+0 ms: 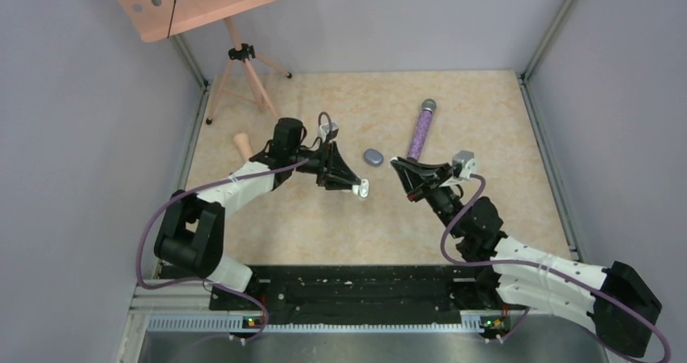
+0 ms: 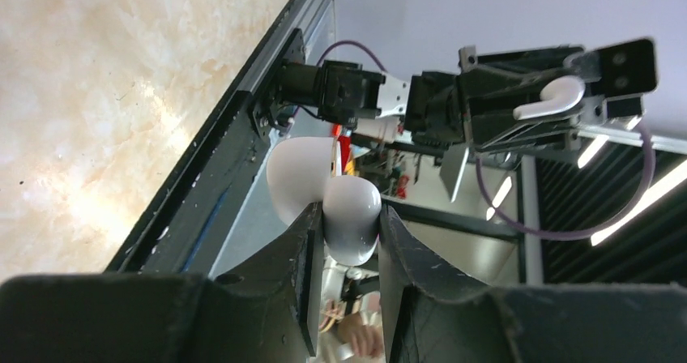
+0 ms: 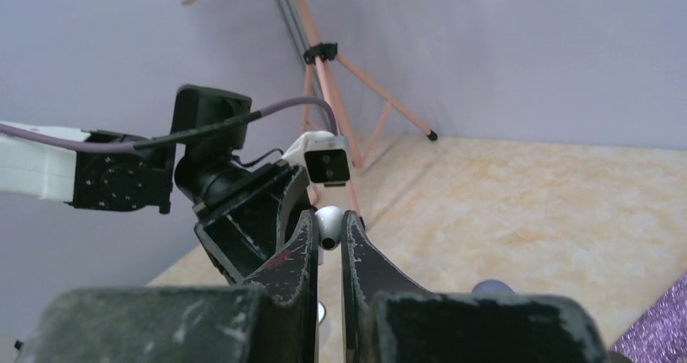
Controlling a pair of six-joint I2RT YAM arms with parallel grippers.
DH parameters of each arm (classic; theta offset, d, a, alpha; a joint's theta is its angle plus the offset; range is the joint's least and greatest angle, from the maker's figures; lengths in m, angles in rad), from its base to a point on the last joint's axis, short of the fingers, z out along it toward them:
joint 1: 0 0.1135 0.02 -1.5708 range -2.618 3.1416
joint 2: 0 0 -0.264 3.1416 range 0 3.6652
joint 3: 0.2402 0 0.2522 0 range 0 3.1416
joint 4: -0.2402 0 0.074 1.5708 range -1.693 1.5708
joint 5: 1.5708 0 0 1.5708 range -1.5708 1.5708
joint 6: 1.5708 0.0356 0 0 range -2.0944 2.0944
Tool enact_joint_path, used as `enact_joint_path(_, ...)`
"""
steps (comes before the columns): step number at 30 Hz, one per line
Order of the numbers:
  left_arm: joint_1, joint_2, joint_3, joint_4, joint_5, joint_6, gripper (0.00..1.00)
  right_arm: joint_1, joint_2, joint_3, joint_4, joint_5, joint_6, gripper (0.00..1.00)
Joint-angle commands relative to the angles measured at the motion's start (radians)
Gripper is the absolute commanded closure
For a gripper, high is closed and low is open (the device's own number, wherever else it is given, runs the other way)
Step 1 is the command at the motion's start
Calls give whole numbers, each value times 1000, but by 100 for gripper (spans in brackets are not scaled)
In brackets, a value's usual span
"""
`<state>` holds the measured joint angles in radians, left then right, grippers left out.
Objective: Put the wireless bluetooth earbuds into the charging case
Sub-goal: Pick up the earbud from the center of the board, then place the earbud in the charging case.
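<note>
White things held: one earbud (image 3: 330,221), one case (image 2: 352,213).

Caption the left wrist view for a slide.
Left end effector grips the white charging case; facing it, the right end effector holds a white earbud.

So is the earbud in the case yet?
Out: the right gripper pinches the white earbud, apart from the case in the left gripper.
</note>
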<state>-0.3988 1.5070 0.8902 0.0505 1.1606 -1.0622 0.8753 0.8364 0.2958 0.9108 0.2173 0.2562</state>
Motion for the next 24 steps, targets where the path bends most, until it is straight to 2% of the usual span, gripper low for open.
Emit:
enact_joint_path(1, -28, -51, 68, -22, 72, 137, 100, 18, -2, -4, 157, -31, -39, 100)
enact_joint_path(6, -39, -52, 101, -40, 84, 134, 100, 35, 67, -6, 202, -68, -42, 100)
enact_joint_path(11, -41, -43, 85, 5, 74, 44, 100, 69, 128, 2, 232, -48, -78, 100)
enact_joint_path(19, -45, -44, -1, 287, 80, -238, 100, 83, 166, 1, 253, -39, -92, 100)
enact_joint_path(24, -50, -46, -13, 337, 87, -280, 100, 91, 184, 3, 253, -29, -110, 100)
